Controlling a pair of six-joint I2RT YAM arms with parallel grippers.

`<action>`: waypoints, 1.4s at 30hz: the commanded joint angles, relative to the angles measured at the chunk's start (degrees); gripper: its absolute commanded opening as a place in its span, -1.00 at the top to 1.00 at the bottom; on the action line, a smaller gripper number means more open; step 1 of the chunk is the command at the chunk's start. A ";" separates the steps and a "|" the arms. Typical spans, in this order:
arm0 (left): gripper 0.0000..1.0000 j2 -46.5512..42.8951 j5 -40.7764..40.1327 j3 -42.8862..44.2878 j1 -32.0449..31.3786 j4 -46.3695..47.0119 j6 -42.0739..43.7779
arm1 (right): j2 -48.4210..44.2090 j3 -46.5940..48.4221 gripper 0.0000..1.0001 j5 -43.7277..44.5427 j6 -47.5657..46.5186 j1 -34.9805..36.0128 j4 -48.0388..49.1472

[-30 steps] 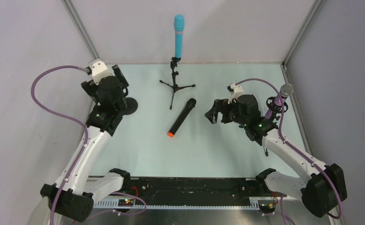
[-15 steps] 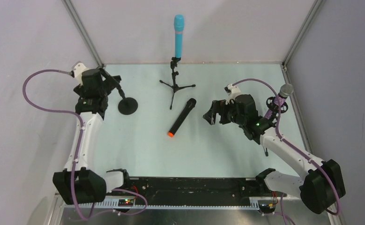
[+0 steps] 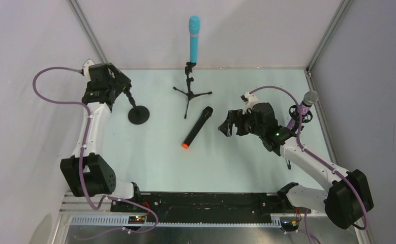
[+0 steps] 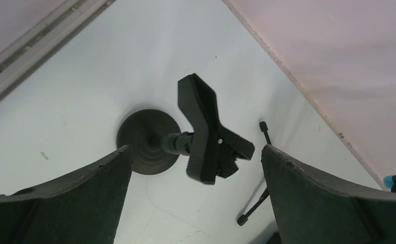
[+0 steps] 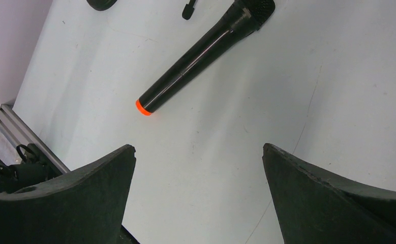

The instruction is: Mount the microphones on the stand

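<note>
The turquoise-blue microphone [image 3: 193, 39] stands upright in the tripod stand [image 3: 189, 93] at the back centre. A black microphone with an orange end [image 3: 196, 127] [image 5: 206, 51] lies flat mid-table. The purple glitter microphone [image 3: 303, 105] with a silver head sits tilted in a clip at the right, partly behind the right arm. A round-base stand [image 3: 138, 115] [image 4: 147, 140] carries an empty clip [image 4: 211, 137]. My left gripper [image 3: 123, 85] [image 4: 195, 152] hangs open just above and behind that clip. Right of the black microphone, my right gripper [image 3: 227, 123] [image 5: 198, 150] is open and holds nothing.
Grey walls close in the table at the back, left and right. A metal rail [image 5: 12, 137] runs along the near edge. Two tripod legs show beside the clip in the left wrist view.
The left gripper has come lower and turned, so that the base of the round-base stand shows fully. The right gripper has crept slightly left toward the black microphone.
</note>
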 commanded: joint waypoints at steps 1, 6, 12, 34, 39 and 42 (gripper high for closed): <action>-0.94 2.93 3.21 4.36 0.37 0.77 -1.51 | 0.27 0.07 -0.99 0.14 -0.30 0.41 1.93; -0.78 7.24 3.19 7.73 0.43 0.74 -0.54 | 0.43 0.07 -0.99 0.27 -0.39 0.54 1.65; -0.42 13.07 6.26 12.06 0.40 0.58 0.69 | 0.81 0.05 -0.99 0.49 -0.54 0.64 1.21; 1.00 10.75 13.62 14.64 0.41 -0.85 10.81 | 0.79 0.07 -0.99 0.90 -0.02 1.40 1.24; 1.00 7.18 16.47 15.85 0.30 -0.94 13.01 | 0.56 0.07 -0.99 1.13 -0.02 1.64 1.45; 1.00 4.78 17.94 16.35 -0.20 -1.81 15.14 | 0.11 0.06 -0.99 1.30 -0.08 1.66 1.57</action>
